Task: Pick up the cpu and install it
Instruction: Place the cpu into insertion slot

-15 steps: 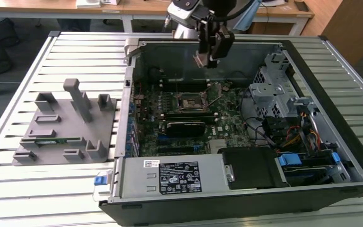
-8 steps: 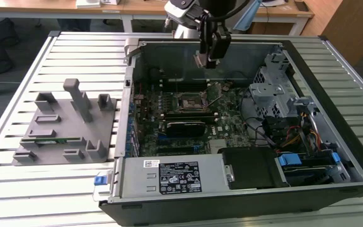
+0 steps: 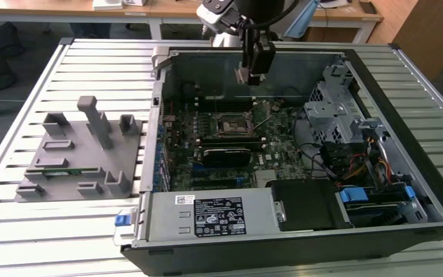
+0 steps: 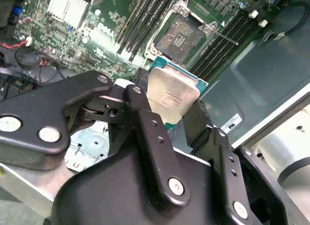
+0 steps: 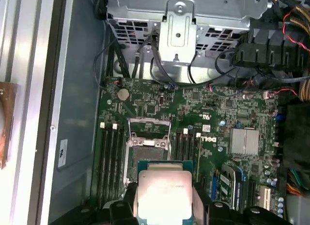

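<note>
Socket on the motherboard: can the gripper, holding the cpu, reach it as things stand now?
Probably yes. The gripper holds the cpu above the open case, and the socket lies uncovered below, with nothing between them.

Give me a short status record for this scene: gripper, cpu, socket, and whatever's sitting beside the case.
gripper: shut on the cpu, above the open computer case
cpu: gripped at two opposite edges, over the motherboard, not seated
cpu socket: empty, contacts exposed
grey fixture: on the slatted table, to the exterior view's left of the case, holding a green memory stick
</note>
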You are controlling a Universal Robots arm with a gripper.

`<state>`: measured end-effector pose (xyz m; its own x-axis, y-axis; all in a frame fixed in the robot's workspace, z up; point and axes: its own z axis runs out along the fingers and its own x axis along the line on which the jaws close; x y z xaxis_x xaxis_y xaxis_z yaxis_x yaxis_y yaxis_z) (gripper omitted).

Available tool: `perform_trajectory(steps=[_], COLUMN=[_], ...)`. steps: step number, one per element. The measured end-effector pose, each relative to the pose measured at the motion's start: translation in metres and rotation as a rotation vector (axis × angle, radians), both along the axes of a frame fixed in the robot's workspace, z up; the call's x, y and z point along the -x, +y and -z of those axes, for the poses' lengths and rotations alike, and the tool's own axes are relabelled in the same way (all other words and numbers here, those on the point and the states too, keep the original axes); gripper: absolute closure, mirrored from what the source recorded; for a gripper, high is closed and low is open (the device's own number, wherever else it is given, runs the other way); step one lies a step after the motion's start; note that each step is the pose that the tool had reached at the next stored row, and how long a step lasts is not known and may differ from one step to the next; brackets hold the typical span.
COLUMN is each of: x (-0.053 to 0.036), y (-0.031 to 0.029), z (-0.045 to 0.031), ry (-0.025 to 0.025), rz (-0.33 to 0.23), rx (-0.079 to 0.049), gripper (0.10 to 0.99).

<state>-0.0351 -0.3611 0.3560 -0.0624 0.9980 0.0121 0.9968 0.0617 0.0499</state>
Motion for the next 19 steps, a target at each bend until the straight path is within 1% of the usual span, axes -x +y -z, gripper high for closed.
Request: perform_trajectory(steps=[5,8,10,12,14,17,19], x=[0.0016,0.0023,0.0025,0.0026,0.0025,0.0028,0.0031], y=[0.0031,0.0084,0.0117,0.0142,0.0152,0.0156,0.0161], z=[0.0082,0.0137,0.0175,0.0210,0.0247,0.0302,0.0337], ry=[0.0000,-0.0001,-0.0009,-0.0032,-0.0045,-0.0049,-0.0048], rz=[0.054,0.058,0.055,0.046,0.029,-0.004,-0.005], rx=[0.007,0.007,0.007,0.007,0.007,0.007,0.007], gripper=[0.553,0.553,0.553,0.553,0.553,0.553,0.553])
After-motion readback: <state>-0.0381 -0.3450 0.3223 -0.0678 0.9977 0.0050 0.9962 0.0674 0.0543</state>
